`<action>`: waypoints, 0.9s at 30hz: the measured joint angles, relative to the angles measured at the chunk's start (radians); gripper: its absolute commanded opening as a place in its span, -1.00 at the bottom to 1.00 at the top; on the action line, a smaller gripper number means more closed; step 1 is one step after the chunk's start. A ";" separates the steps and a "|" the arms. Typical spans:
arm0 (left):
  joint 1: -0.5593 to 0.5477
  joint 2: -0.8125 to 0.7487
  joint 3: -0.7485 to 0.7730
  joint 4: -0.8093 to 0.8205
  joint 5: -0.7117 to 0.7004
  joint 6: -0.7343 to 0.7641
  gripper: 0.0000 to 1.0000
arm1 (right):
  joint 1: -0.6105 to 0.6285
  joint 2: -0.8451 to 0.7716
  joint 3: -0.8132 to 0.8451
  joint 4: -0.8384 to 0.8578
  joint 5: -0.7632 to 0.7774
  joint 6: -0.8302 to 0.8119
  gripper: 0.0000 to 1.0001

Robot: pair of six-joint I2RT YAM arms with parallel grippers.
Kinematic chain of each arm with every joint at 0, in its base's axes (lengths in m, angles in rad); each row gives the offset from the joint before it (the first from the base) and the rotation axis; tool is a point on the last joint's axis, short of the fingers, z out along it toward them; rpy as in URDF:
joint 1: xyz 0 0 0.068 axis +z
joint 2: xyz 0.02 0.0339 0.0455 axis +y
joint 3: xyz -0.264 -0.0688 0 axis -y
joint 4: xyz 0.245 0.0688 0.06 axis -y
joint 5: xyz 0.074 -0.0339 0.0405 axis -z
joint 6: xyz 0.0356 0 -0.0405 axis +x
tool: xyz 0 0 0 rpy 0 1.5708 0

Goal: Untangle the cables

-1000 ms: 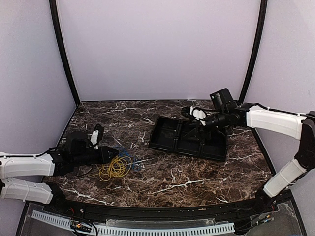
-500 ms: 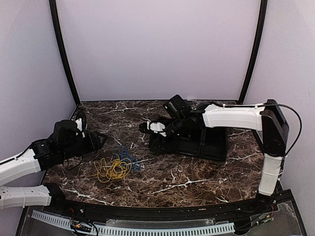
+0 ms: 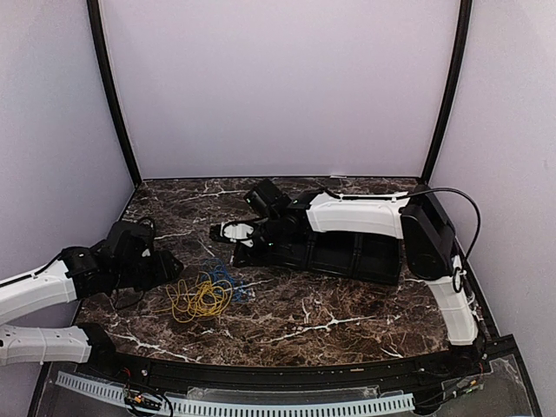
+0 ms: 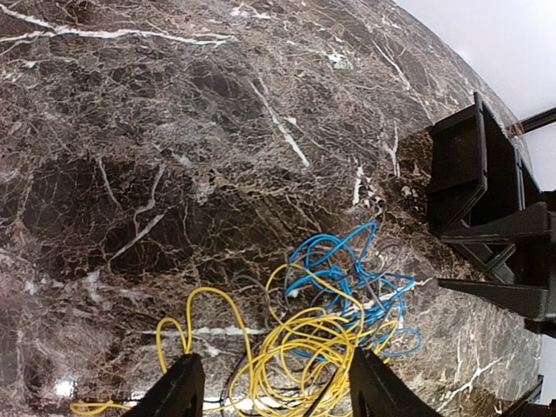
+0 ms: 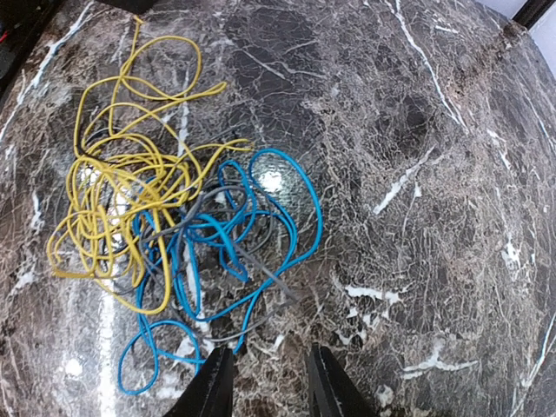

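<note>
**Tangle near left on table; both arms at it, nothing gripped**

Left fingers [image 4: 184, 389]: wide apart and empty, with yellow strands on the table below the gap. Right fingers [image 5: 217, 382]: apart with a narrower gap, empty, near the blue loops.

Between the arms sits the knot of cables [image 3: 205, 291]. The thin yellow wire [image 5: 109, 204] is loosely coiled, the thin blue wire [image 5: 261, 217] overlaps it, and the thin dark grey wire [image 5: 265, 274] threads through both. The knot lies on the dark marble table [image 3: 339, 317], left of the black plastic tray [image 3: 356, 252] and apart from it.

Judgement: light, limp, probably slick, likely to drag as one clump. Best hold looks like an outlying single-colour loop, one colour per arm.
</note>
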 measured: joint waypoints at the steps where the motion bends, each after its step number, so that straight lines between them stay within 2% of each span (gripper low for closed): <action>1: 0.000 -0.003 0.000 0.008 0.005 0.000 0.18 | 0.001 0.019 0.020 -0.001 0.008 0.000 -0.32; 11: 0.000 -0.025 -0.017 0.085 0.047 0.002 0.16 | 0.002 0.132 0.116 -0.025 0.057 -0.008 -0.27; 20: 0.000 -0.026 -0.017 0.100 0.045 0.021 0.16 | 0.012 0.160 0.170 -0.027 0.044 -0.006 -0.27; 25: 0.000 -0.026 -0.017 0.121 0.042 0.036 0.16 | 0.020 0.171 0.193 -0.025 0.026 0.001 -0.46; 27: 0.000 -0.024 -0.017 0.121 0.039 0.044 0.16 | 0.022 0.183 0.209 -0.021 0.021 0.004 -0.67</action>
